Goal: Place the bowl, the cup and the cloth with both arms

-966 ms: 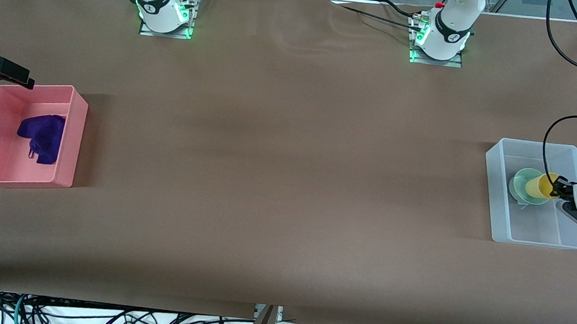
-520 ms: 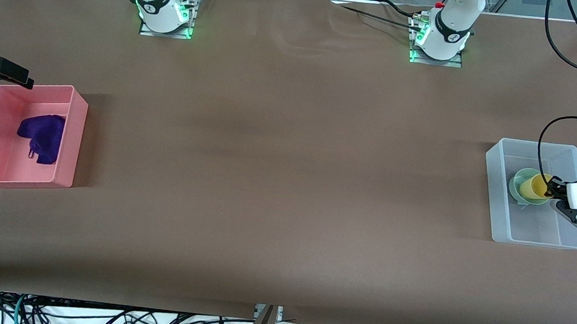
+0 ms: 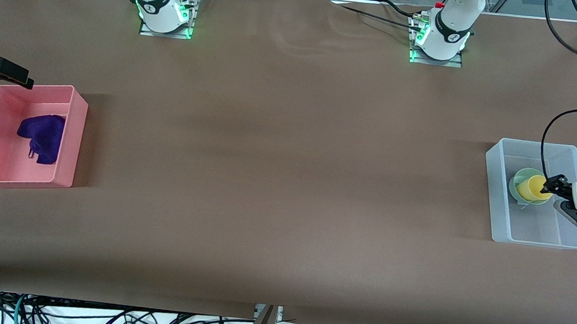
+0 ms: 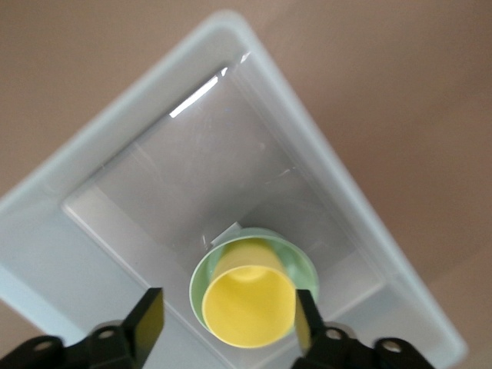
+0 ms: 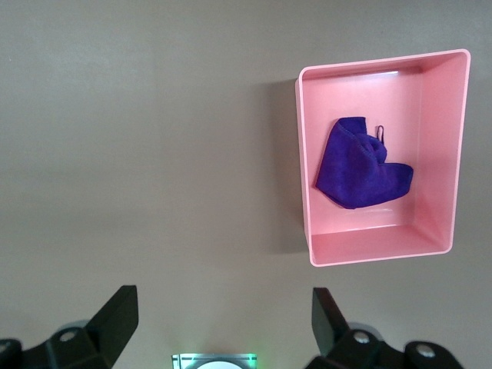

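The yellow cup (image 3: 529,187) lies tilted in the mint-green bowl (image 3: 518,178), which sits inside the clear bin (image 3: 491,198) at the left arm's end of the table. My left gripper (image 3: 550,190) is over the bin, just above the cup. In the left wrist view its fingers (image 4: 147,319) stand open on either side of the cup (image 4: 250,304), with the bowl (image 4: 201,277) under it. The purple cloth (image 3: 43,137) lies in the pink bin (image 3: 72,134). My right gripper (image 3: 17,75) waits open and empty, high beside the pink bin; its wrist view shows the cloth (image 5: 361,165).
The pink bin (image 5: 307,231) stands at the right arm's end of the table. The two arm bases (image 3: 164,10) (image 3: 440,37) stand at the table's edge farthest from the front camera. Bare brown table (image 3: 287,172) lies between the bins.
The cup has shifted a little toward the middle of the bowl and sunk into it, and my left gripper has let go of it and risen. The right arm has not moved.
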You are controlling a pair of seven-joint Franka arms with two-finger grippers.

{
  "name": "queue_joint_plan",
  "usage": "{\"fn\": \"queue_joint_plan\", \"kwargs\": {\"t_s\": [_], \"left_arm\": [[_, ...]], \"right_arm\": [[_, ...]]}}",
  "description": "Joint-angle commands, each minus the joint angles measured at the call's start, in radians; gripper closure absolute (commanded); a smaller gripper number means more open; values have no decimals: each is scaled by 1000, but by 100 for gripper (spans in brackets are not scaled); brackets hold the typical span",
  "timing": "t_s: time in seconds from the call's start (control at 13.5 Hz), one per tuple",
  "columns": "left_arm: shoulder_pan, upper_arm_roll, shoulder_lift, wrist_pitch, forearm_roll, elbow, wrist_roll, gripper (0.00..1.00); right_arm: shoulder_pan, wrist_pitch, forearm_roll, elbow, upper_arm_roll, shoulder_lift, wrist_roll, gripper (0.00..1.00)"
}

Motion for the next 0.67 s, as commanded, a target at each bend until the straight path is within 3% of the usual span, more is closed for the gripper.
{"fn": "queue_joint_plan", "kwargs": {"t_s": [0.0, 0.22, 0.59], "left_arm": [[2, -89, -102, -180, -11, 53, -110, 0], [7, -201, -146, -388, -26, 124, -387, 0], [7, -258, -301, -505, -181, 127, -684, 0]], "right_arm": [[-7, 1, -8, -3, 7, -9, 5, 0], [-8, 1, -8, -3, 7, -9, 5, 0], [-7, 2, -7, -3, 7, -9, 5, 0]]}}
